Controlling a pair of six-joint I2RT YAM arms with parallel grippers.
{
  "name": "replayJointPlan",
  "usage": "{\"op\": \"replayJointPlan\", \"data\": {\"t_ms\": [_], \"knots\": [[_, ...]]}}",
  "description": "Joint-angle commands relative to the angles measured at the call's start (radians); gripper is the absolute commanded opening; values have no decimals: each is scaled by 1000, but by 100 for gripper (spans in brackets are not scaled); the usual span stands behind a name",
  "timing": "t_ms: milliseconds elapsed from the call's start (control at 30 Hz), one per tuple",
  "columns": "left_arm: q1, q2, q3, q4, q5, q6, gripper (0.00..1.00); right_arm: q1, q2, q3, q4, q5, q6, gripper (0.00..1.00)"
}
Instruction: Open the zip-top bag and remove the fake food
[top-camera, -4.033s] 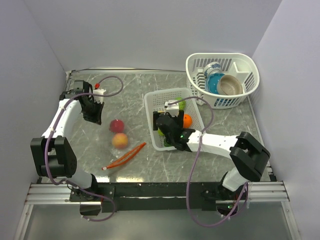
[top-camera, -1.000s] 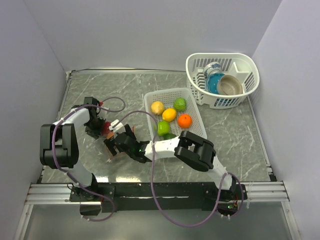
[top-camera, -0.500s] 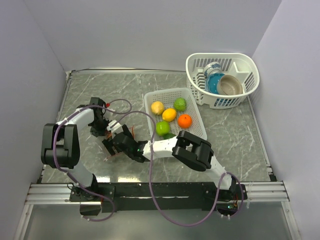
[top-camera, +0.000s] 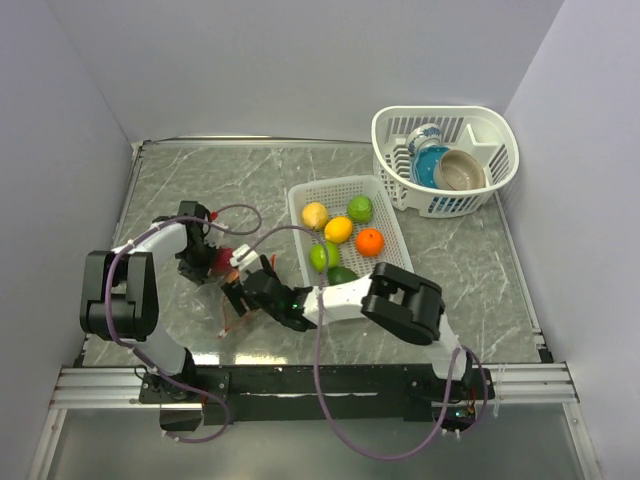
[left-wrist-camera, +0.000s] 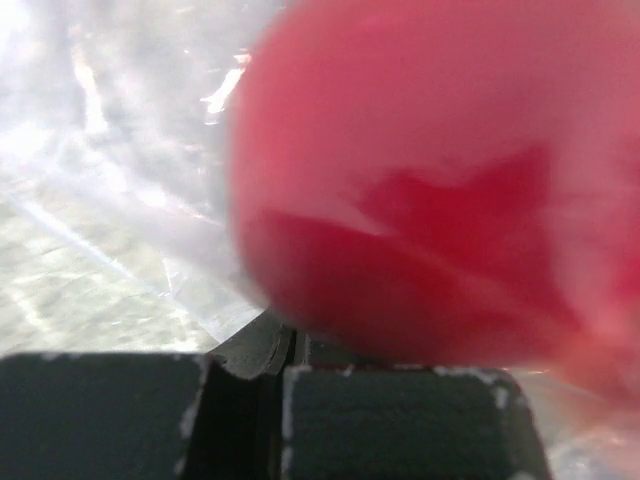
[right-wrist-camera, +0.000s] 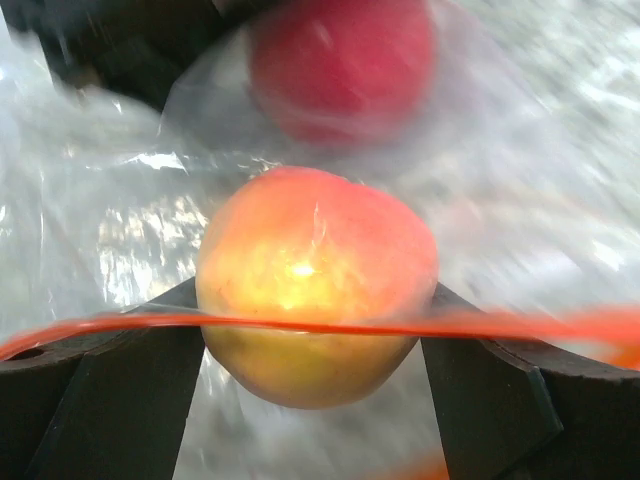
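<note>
The clear zip-top bag lies at the left front with its orange-red zip strip across the right wrist view. My right gripper reaches into the bag's mouth, and its fingers are closed on both sides of the peach fruit. The red fruit sits just beyond it inside the bag and fills the left wrist view. My left gripper is shut on the bag's plastic beside the red fruit.
A white slotted basket in the middle holds yellow, green and orange fruits. A round white basket at the back right holds blue and tan dishes. Cables loop over the table.
My right gripper has moved well to the left, to the bag's mouth. The left gripper has moved slightly, and the red fruit now shows beside it.
</note>
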Motion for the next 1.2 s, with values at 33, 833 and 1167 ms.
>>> {"op": "replayJointPlan", "data": {"t_ms": [33,833,1167], "knots": [[40,9,-32,105,-168,19,1,-2,-249,-172,75,53,35,57],[37,-171,325,-253,100,-28,1,-278,-585,-353,-226,399,219,100],[25,-226,353,-301,154,-31,1,-209,-722,-436,-102,363,153,100]]}}
